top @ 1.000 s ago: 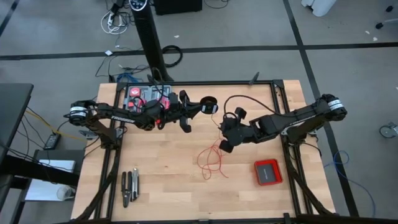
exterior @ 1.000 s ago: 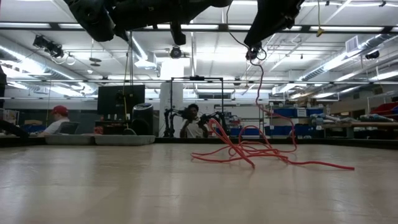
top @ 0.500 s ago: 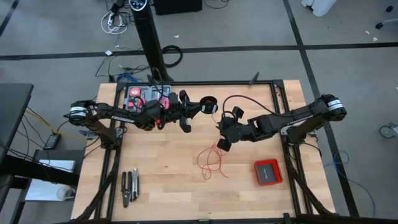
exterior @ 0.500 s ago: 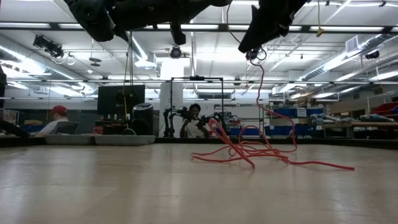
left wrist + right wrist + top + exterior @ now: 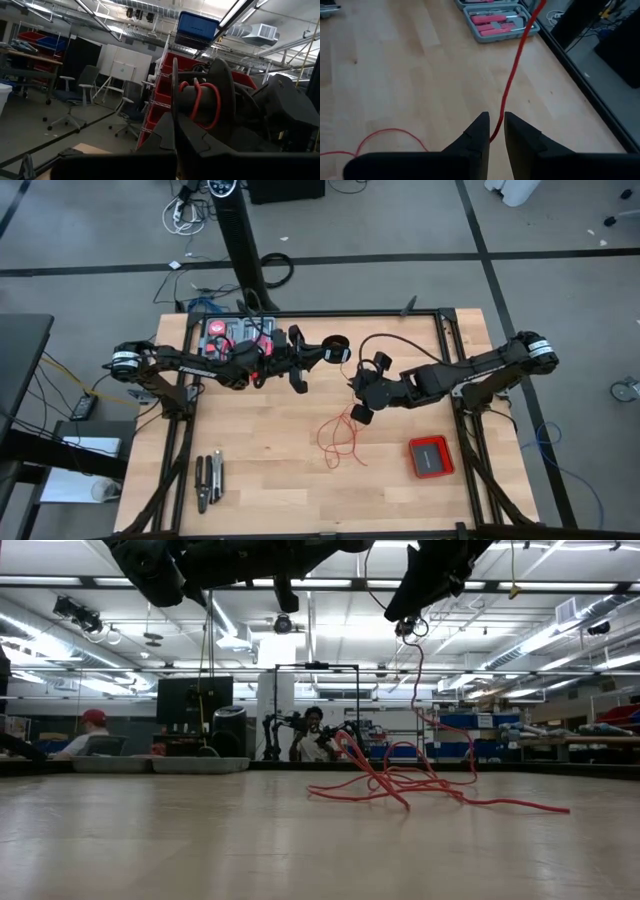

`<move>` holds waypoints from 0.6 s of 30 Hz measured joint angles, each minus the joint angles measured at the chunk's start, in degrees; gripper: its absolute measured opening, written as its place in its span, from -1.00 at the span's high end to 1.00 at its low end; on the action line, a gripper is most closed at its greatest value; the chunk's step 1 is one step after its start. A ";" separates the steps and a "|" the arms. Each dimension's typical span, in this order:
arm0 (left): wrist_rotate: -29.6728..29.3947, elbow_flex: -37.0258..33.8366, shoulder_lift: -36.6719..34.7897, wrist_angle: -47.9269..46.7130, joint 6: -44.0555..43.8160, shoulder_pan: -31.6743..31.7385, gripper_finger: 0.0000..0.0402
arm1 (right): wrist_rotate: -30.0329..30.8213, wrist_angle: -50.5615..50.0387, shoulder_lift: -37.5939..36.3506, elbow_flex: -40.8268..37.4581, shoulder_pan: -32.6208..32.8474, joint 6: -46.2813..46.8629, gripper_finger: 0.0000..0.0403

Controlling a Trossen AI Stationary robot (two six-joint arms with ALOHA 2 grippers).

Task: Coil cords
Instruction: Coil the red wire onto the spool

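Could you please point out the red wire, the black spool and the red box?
red wire [image 5: 340, 438]: high view, loose loops on table.
black spool [image 5: 338, 348]: high view, its round face.
red box [image 5: 431, 456]: high view, lid centre.

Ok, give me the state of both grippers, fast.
Left gripper: shut on the black spool, a few turns of red wire on it.
Right gripper: fingers nearly closed around the red wire; a firm grip cannot be told.

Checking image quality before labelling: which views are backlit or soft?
Low view: ceiling lights backlight both arms into silhouettes; the red wire stays readable. Left wrist view: dim, the spool dark against bright lamps. Right wrist view: evenly lit, the tool case slightly soft.
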 joint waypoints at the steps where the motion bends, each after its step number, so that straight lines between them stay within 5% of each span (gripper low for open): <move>1: 0.00 0.00 0.00 0.00 0.00 0.00 1.00 | 0.02 -0.03 0.00 0.00 -0.02 0.00 0.73; 18: -0.54 0.00 0.00 0.01 0.72 -0.01 1.00 | 0.44 -0.17 -0.28 0.00 -0.48 -1.02 0.98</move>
